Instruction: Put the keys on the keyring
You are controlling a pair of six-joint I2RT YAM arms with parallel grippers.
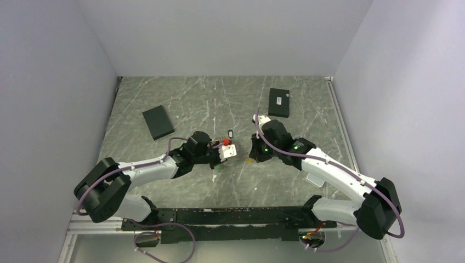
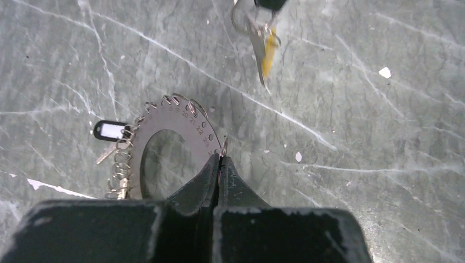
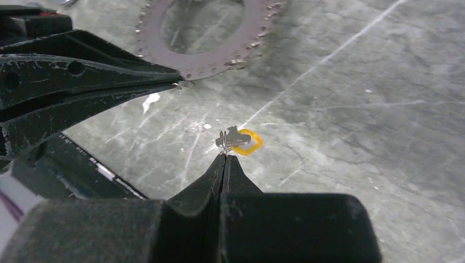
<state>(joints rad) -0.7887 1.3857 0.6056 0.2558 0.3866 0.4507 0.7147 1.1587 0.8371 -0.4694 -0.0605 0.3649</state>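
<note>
**Keyring** [image 2: 186,118]: flat toothed loop at mid-counter [image 1: 192,98], a little toward the near edge. Your left gripper [image 2: 220,160] has its fingers pressed together on the rim, on the side facing the counter's near edge.

**Key** [image 2: 267,49], orange-yellow head: lifted off the surface. Your right gripper [image 3: 225,159] has its fingers clamped together on the head end.

**Relation:** the key lies near the keyring's held rim, toward the right edge, and is apart from it. Its long axis runs roughly along the line between your two grippers, blade tip toward the keyring. Your right arm holds the key, so closing the gap probably falls to it, moving toward the left edge.

**Black tag** [image 2: 109,130]: sits at the keyring's rim on the far-edge side, clear of that path.
</note>
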